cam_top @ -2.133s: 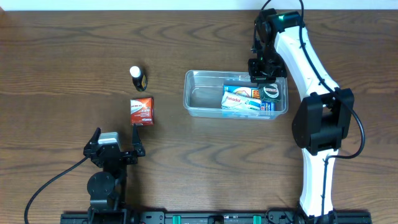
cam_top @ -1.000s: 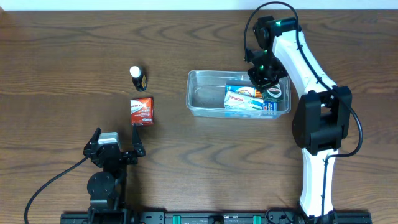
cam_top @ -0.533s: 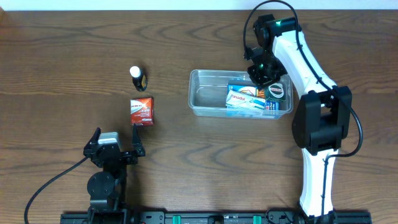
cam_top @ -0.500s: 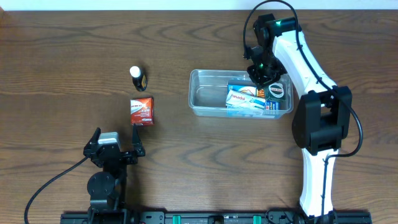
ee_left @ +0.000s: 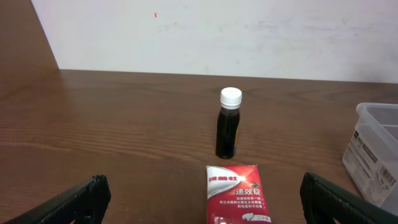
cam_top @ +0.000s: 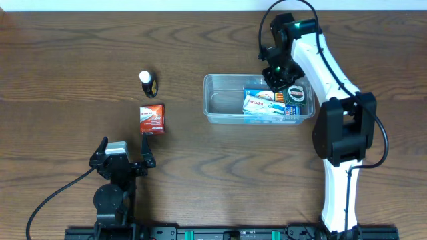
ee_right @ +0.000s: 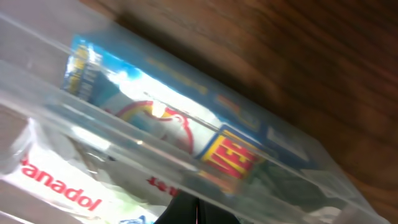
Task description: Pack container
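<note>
The clear container [cam_top: 222,100] lies right of the table's centre, its right half holding a white Panadol packet [cam_top: 256,103], blue packets and a dark green box with a round label. My right gripper [cam_top: 276,80] is shut, its tips at the container's far wall. In the right wrist view the shut fingers [ee_right: 196,213] sit low against the clear wall [ee_right: 124,134], with the packets showing through it. A red packet [cam_top: 152,118] and a small dark bottle [cam_top: 147,83] stand on the table at the left. My left gripper [cam_top: 124,162] is open just in front of the red packet [ee_left: 239,193].
The left wrist view shows the white-capped bottle [ee_left: 229,124] upright behind the red packet, and the container's corner [ee_left: 379,149] at the right edge. A white wall runs behind the table. The right arm [cam_top: 333,73] reaches over the table's right side.
The container has slid slightly to the right. My right gripper has turned a little. The left arm has not moved.
</note>
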